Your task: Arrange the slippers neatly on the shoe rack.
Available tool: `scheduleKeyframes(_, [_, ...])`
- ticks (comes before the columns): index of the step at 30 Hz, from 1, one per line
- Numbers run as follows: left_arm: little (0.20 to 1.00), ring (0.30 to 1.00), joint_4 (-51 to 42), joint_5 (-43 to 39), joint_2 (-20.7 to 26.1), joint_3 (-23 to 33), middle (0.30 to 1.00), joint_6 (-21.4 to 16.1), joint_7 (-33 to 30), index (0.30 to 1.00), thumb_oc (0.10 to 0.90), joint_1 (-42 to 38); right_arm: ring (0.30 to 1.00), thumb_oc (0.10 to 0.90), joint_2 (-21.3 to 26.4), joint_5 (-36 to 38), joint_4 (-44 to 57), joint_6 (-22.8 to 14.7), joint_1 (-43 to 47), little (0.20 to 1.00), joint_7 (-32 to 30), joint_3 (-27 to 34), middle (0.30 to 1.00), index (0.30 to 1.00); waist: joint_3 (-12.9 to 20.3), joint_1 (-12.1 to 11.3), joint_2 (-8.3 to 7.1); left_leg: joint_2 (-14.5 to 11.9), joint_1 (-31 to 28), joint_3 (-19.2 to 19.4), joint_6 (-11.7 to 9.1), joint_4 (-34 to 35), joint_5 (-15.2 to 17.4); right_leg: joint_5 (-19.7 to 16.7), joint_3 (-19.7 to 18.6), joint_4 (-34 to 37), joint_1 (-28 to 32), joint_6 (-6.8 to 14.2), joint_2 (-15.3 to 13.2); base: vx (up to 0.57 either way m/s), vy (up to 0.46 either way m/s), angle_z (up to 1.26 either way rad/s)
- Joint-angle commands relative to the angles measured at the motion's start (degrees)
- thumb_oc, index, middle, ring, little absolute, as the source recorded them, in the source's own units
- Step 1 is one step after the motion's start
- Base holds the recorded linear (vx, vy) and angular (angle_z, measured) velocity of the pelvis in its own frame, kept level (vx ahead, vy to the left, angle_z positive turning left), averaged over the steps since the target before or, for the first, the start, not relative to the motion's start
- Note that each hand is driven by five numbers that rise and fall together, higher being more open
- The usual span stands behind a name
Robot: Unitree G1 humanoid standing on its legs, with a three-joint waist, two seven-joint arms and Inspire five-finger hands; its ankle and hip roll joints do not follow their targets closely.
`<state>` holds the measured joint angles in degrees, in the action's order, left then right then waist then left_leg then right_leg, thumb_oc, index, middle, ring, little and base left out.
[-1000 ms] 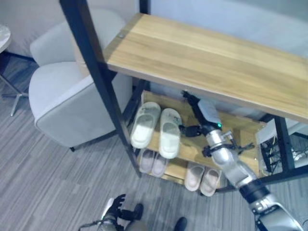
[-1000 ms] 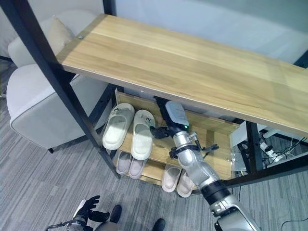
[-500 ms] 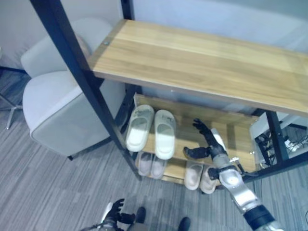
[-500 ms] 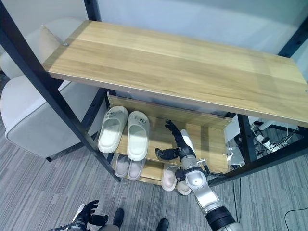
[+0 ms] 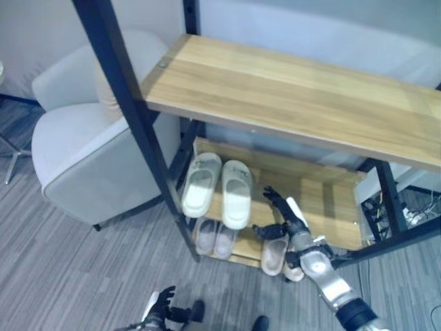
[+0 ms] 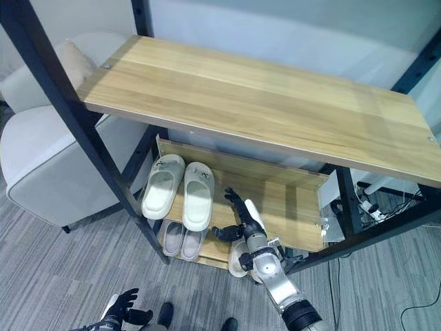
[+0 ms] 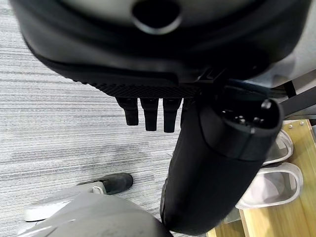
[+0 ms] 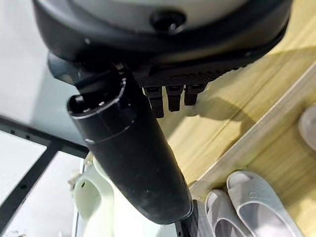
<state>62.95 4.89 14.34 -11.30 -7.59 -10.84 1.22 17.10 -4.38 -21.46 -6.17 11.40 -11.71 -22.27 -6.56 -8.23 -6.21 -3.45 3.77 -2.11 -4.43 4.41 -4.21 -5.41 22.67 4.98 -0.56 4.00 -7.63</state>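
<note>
Even soft indoor light, faint shadows under shelves, wrist views blurred close-up

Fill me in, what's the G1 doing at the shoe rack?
It is arranging slippers on the shoe rack. The right hand is open and holds nothing, out in front of the middle shelf beside a cream pair that sits side by side there. Two more pairs sit on the bottom shelf: a grey pair and a beige pair partly behind the arm. The left hand hangs low over the floor, open.
</note>
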Motion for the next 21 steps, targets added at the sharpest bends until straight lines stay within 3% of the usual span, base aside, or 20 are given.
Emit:
scheduleKeyframes(1, [0.900, 0.900, 5.04, 1.36, -2.62, -4.51, 0.900, -0.71, -0.47, 0.900, 0.800, 0.59, 0.900, 0.800, -0.27, -0.87, 1.32, -4.32, 5.95, 0.900, -2.04, 0.82, 0.900, 0.900, 1.05, -1.58, 0.61, 0.98, 0.28, 0.65, 0.25, 0.59, 3.39, 2.55, -0.05, -0.98, 2.24, 5.57, -3.94, 0.00, 0.008, 0.09])
scheduleKeyframes(21, [0.900, 0.900, 5.99, 1.08, -3.17, -6.49, 0.900, -0.83, -0.91, 0.900, 0.800, 0.06, 0.900, 0.800, -1.92, -2.02, -4.63, -3.63, 13.92, 0.900, -3.90, -1.63, 0.900, 0.900, 1.64, -2.84, 0.95, 1.61, 0.14, 0.26, 0.32, 0.59, 3.37, 2.28, 0.66, -1.09, 2.73, 5.56, -4.56, 0.00, 0.009, 0.04])
